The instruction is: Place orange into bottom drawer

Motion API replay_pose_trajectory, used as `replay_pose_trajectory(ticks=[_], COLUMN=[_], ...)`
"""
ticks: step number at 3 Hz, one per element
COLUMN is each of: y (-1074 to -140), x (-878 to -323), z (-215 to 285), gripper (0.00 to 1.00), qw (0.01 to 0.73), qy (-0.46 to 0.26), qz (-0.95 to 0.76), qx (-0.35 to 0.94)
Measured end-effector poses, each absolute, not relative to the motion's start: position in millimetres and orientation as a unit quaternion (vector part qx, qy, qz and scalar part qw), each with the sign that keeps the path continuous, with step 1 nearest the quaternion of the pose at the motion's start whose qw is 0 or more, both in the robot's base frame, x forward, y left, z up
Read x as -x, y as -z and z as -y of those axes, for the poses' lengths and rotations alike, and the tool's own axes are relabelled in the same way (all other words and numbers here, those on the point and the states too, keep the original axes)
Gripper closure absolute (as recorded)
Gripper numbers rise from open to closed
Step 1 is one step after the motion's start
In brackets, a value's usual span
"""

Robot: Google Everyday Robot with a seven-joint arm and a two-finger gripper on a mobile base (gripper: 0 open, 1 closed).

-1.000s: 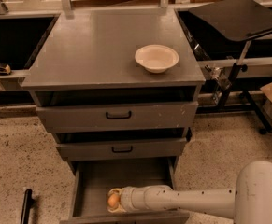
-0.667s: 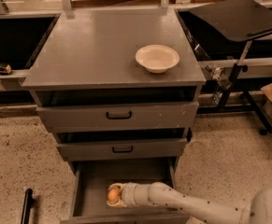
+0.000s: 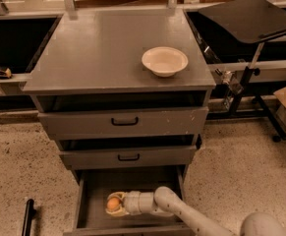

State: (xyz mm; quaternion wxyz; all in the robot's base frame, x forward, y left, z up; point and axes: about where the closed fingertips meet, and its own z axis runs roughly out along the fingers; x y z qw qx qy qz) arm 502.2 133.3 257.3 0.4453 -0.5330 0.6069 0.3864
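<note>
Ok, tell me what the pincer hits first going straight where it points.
Pointing left inside the bottom drawer, the pincer, gripping the orange, would probably meet the drawer's left wall first; depth is unclear.

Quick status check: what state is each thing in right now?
gripper: inside the bottom drawer, shut on the orange.
orange: held in the gripper.
bottom drawer: pulled open.
middle drawer: pushed in.
top drawer: pushed in.
bowl: upright, empty, on the cabinet top.
</note>
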Motion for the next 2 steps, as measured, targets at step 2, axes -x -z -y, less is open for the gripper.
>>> replay_pose_trajectory(ticks=[2], y=[-252.3], x=[-508.4], z=[-154.3], gripper=[1.00], qw=[0.424], qy=[-0.410], qz=[-0.588], qx=[0.554])
